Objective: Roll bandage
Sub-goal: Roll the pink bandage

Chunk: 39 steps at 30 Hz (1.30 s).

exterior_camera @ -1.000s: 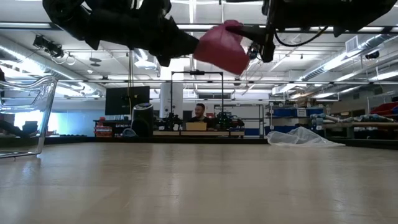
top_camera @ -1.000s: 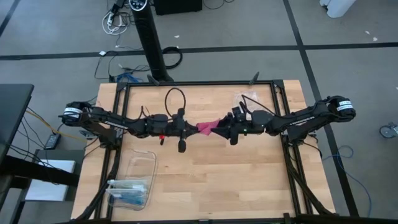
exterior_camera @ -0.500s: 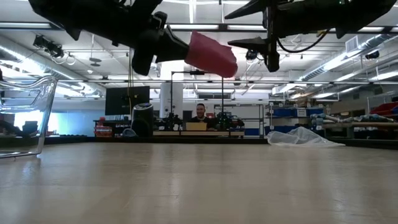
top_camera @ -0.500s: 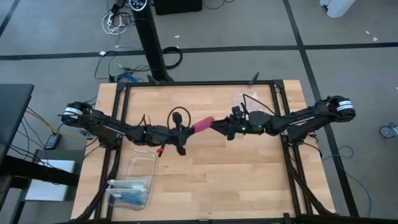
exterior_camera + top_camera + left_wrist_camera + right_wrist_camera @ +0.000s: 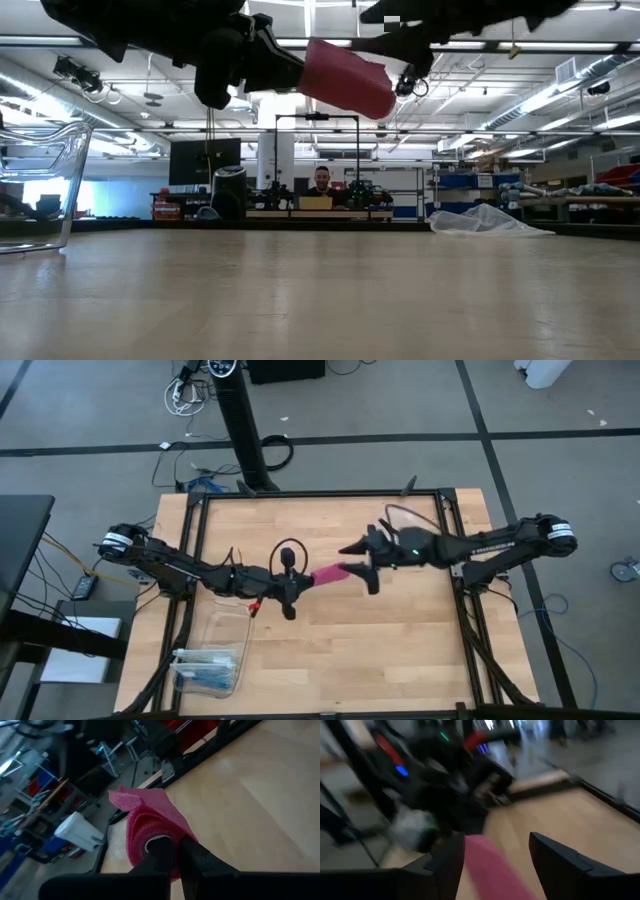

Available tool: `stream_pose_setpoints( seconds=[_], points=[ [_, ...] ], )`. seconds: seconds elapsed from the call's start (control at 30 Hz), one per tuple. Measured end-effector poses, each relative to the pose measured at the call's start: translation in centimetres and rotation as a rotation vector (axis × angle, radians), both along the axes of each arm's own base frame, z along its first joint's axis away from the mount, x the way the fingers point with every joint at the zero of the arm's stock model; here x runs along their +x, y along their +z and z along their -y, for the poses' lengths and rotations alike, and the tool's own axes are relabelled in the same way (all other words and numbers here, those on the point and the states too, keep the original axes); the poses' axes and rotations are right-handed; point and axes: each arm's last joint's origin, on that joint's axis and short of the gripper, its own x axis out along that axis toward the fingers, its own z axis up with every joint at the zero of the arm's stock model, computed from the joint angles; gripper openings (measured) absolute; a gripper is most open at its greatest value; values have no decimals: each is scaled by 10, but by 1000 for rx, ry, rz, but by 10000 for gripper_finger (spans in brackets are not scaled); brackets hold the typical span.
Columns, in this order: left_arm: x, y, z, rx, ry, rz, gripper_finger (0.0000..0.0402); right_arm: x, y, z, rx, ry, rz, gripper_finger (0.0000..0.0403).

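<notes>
From above, both arms meet over the middle of the wooden table [image 5: 400, 620]. The left gripper [image 5: 296, 582] has its fingers pinched down on one end of the bandage [image 5: 328, 574], a pink roll that sticks out toward the right arm. The right gripper [image 5: 357, 560] sits just at the roll's free end, fingers spread apart, one on either side, holding nothing. Down by the table's near left corner lies a clear plastic box [image 5: 212, 650] with blue contents.

At table height, the bandage [image 5: 348, 78] hangs high in the air, well clear of the tabletop, a fat pink cylinder tilted slightly down to its free end. The left gripper [image 5: 268, 62] clutches it from one side; the right gripper [image 5: 405, 55] hovers right by the other. A clear plastic bag [image 5: 485, 221] rests on the far side of the table, and a person [image 5: 321, 182] sits in the room beyond.

Left wrist: the two dark fingers [image 5: 162, 852] are squeezed together into the core of the bandage [image 5: 147, 820], with a loose flap at its outer wrap.

Right wrist, blurred: fingers [image 5: 555, 855] wide apart, the bandage [image 5: 492, 870] showing between them, untouched as far as I can tell.
</notes>
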Motion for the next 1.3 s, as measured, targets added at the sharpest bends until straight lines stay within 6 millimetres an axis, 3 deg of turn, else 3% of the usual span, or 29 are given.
stream_pose_setpoints(
  seconds=[0.1,0.27,0.47,0.63,0.8,1.07,1.3],
  points=[
    [0,0,1,-48,-19,6,19,15,13,0,-86,46,-178,225],
    [0,0,1,-54,-24,6,19,36,39,-1,-128,177,-303,224],
    [0,0,1,-53,-23,4,19,53,38,6,-158,194,-427,204],
    [0,-1,1,-51,-22,-2,19,64,21,6,-93,288,-502,191],
    [0,-2,1,-47,-21,-13,19,64,24,1,-90,311,-491,149],
    [0,-1,0,-49,-19,-3,19,53,35,-5,-124,276,-487,15],
    [0,0,1,-54,-19,10,19,52,34,-7,-133,251,-503,26]
  ],
)
